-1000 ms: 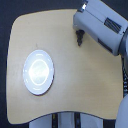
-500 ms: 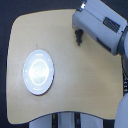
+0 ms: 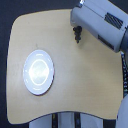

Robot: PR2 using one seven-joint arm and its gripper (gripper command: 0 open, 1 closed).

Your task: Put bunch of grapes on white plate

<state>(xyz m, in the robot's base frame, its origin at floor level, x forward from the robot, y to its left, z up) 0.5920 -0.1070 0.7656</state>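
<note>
The counter (image 3: 85, 85) is the biggest thing here: a smooth, pale wood-toned slab with rounded corners, matte apart from a soft glare. Over its far corner on the exterior view's right reaches the robot arm (image 3: 102, 22), a blocky grey-white casing with a dark vented panel. The white plate (image 3: 38, 71) lies flat on the counter toward the exterior view's left, round, glossy, with a raised rim. Well apart from it, the dark end effector (image 3: 77, 36) points down, a small dark cluster at its tip that looks like the bunch of grapes (image 3: 77, 39); how far the fingers are apart cannot be made out.
</note>
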